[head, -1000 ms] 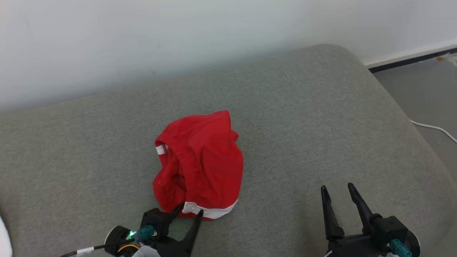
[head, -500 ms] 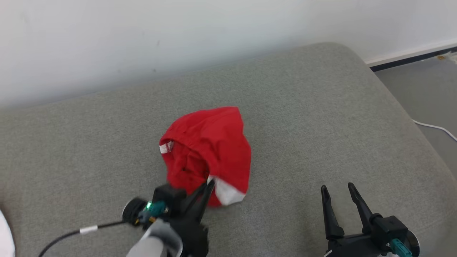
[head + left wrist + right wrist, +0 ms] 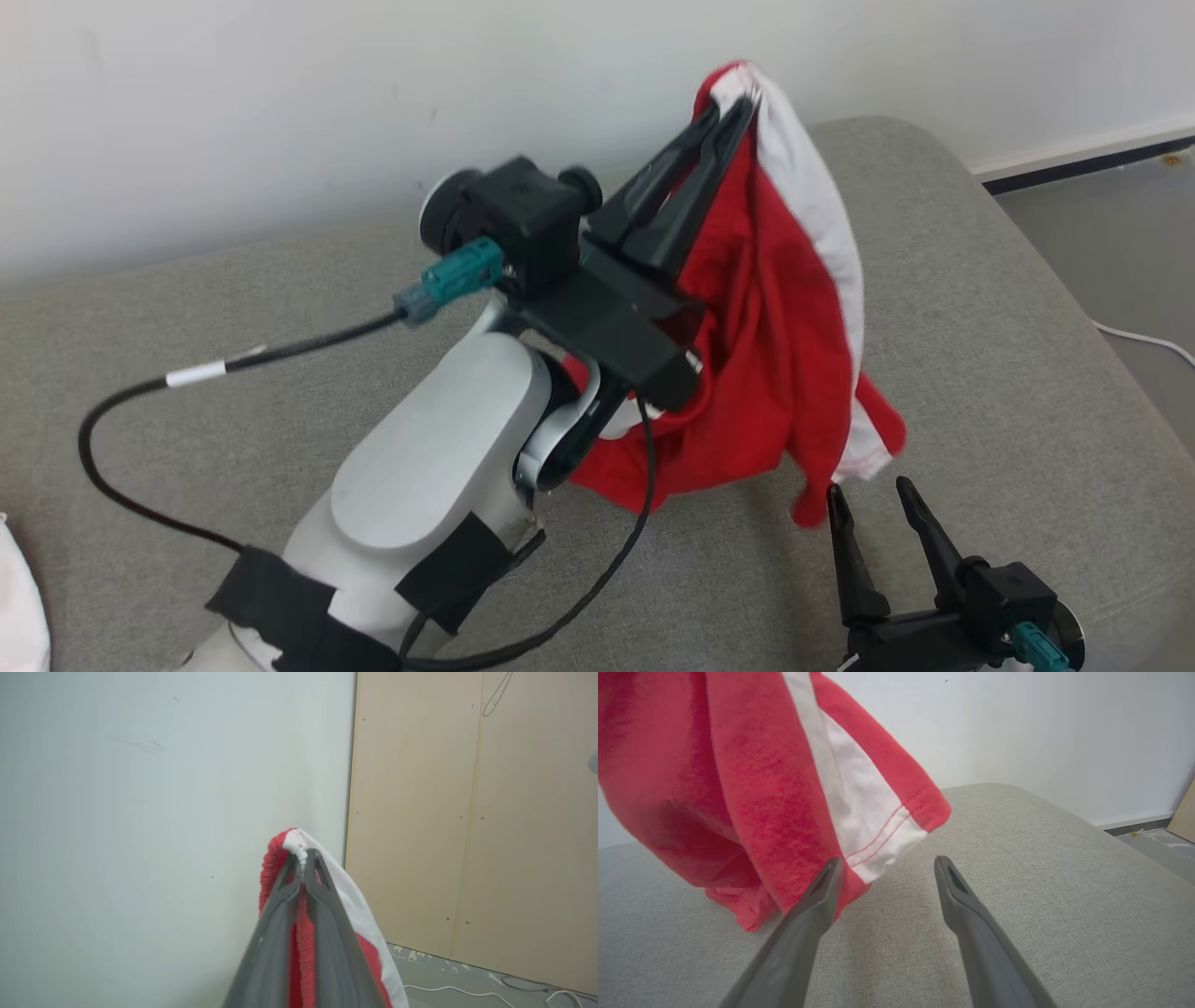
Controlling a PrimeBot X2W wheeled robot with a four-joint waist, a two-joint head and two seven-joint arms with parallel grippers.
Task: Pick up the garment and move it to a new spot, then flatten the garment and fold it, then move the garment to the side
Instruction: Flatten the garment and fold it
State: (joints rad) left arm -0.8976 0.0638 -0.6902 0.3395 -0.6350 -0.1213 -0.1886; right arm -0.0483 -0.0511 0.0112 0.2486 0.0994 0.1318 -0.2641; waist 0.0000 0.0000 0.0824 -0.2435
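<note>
Garment [image 3: 794,355] is hanging from the left fingers [image 3: 672,187], which are pinching shut on its edge, with the white wall [image 3: 280,112] beyond their tips. Red, bunched and white-striped, it is dangling just beyond the wide-open, empty right fingers [image 3: 848,565]. A second ago it was lying on the grey cushion [image 3: 980,327].

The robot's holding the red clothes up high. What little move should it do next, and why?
Probably swing the left gripper sideways over a bare stretch of the grey cushion and start lowering. It is shut on the red garment at its white-trimmed edge, the cloth hangs bunched from it, and the open right gripper holds nothing.
</note>
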